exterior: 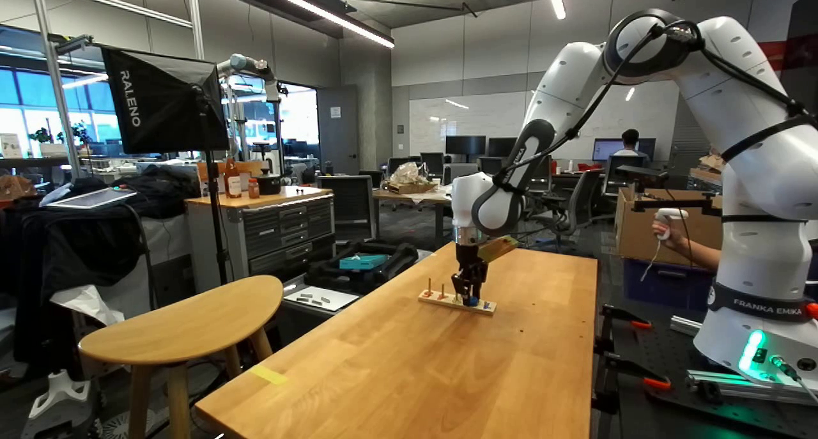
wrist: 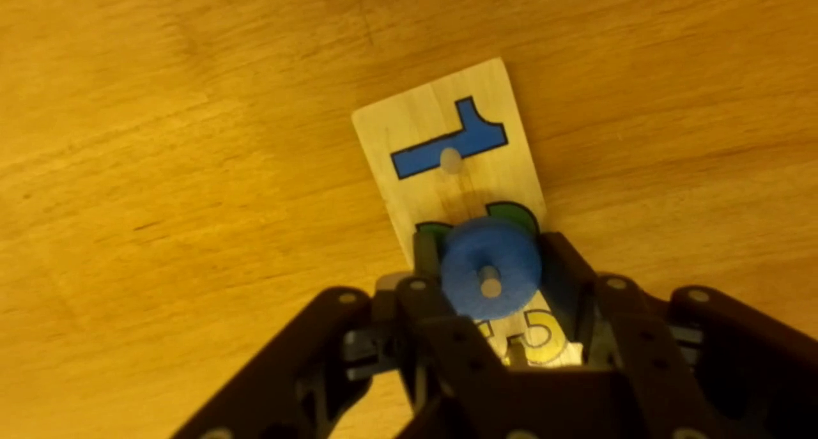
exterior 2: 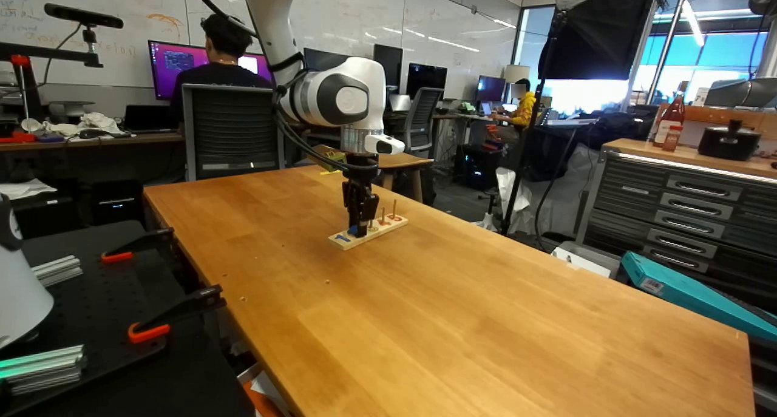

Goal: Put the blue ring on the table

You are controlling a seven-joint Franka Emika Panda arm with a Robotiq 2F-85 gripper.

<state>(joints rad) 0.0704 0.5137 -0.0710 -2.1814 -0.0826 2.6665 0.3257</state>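
The blue ring [wrist: 514, 263] sits around a peg on the small light wooden strip [wrist: 409, 123], over the painted green number. The peg's tip shows through its hole. My gripper [wrist: 491, 250] points down at the strip with a finger on each side of the ring, its fingers closed against the ring's edges. In both exterior views the gripper [exterior: 470, 298] [exterior 2: 360, 229] is low over the strip, and the ring [exterior: 473, 301] [exterior 2: 352, 230] shows in part between its fingertips. Whether the ring touches the strip is hidden. The strip lies on the long light-wood table [exterior: 409, 375] [exterior 2: 485, 320].
The strip's other thin pegs [exterior: 429, 285] stand upright beside the gripper. The peg at the painted blue number [wrist: 450, 161] is bare. Clamps [exterior 2: 149, 332] hold the black plate's edge near the arm base. A smaller rounded wooden table [exterior: 185, 321] stands apart.
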